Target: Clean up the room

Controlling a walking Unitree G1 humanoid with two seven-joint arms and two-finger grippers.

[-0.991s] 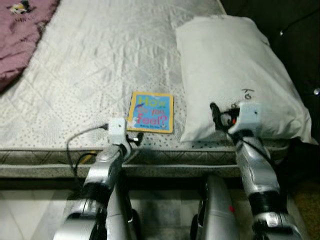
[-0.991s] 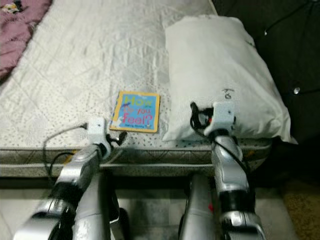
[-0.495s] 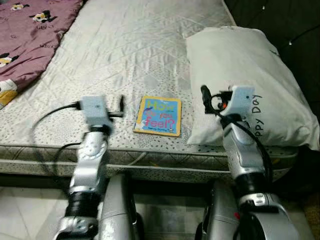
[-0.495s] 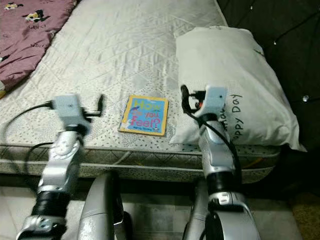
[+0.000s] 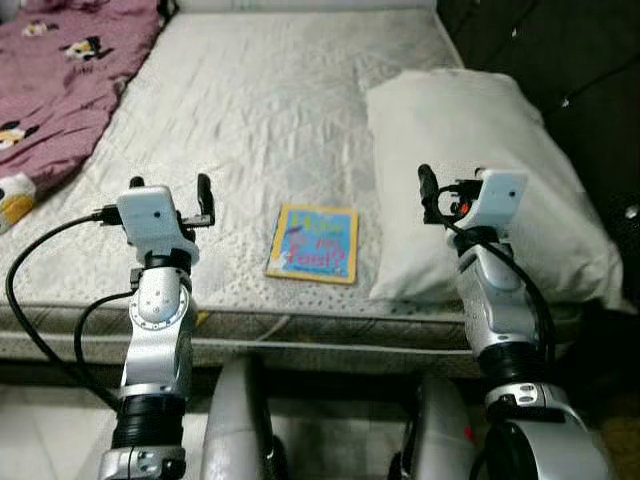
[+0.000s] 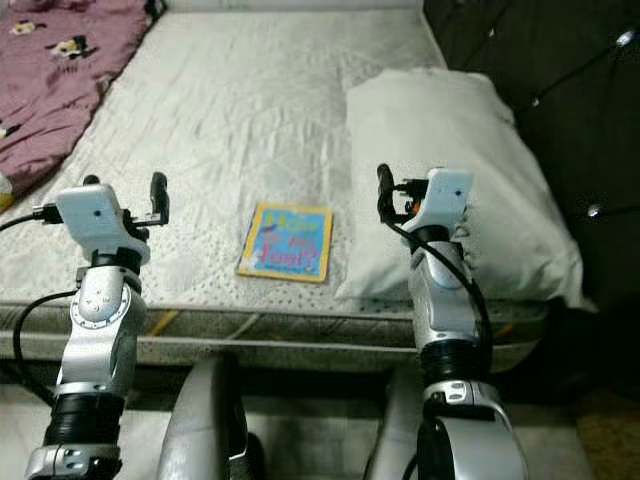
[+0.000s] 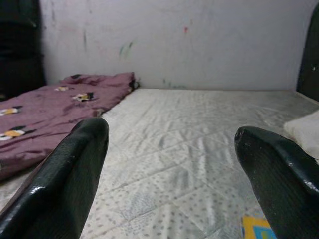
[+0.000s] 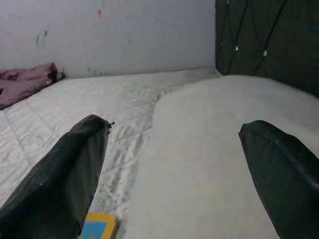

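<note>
A blue and yellow book [image 5: 313,243] is seen lying flat on the bed [image 5: 260,110], just beside the white pillow [image 5: 470,170] and near the mattress edge. Both tools are raised above that edge with fingers spread and nothing held: the left tool [image 5: 168,187] beside the book, the right tool [image 5: 432,190] over the pillow. An approach step is judged underway; a descent onto the book would be needed next.

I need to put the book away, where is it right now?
The book lies flat on the mattress near its front edge, just left of the white pillow, between the left pincer and right pincer.
</note>
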